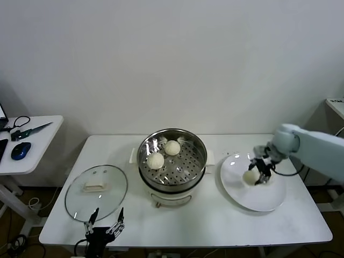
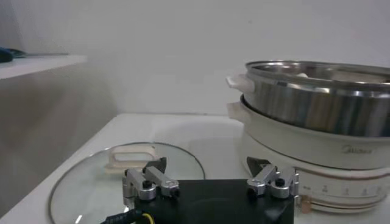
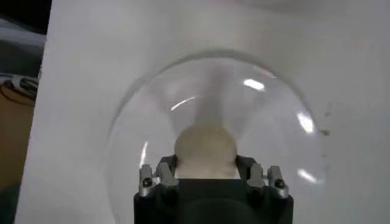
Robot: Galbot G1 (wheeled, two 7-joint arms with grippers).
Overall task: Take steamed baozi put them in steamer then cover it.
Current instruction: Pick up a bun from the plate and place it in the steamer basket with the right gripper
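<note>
Glass cover (image 1: pixel 96 192): lies flat on the desk (image 1: pixel 215 226) at the left, handle up, well apart from the work in hand; untouched.
Left claw (image 1: pixel 105 223): parked at the desk's near edge, just in front of the cover, fingers spread wide, holding nothing.
Steamer (image 1: pixel 172 165): stands uncovered at desk centre; two baozi (image 1: pixel 156 160) sit on the perforated tray toward its far left, leaving the near and right portions free.
White plate (image 1: pixel 252 183): right of the steamer, with one baozi (image 1: pixel 250 176) held above it; no fourth bun is visible.
Right claw (image 1: pixel 261 174): above the plate, fingers (image 3: pixel 159 173) narrowed on either side of that bun, flanks apparently in contact.
Step in hand: judged to be the lift of the third bun.
Advice: grip only firmly enough to dent the dough lightly; keep clear of the plate; carry high enough to pass the steamer's rim; release over the free tray area, clear of the seated buns.
Risk: soft dough may slip or squash.
</note>
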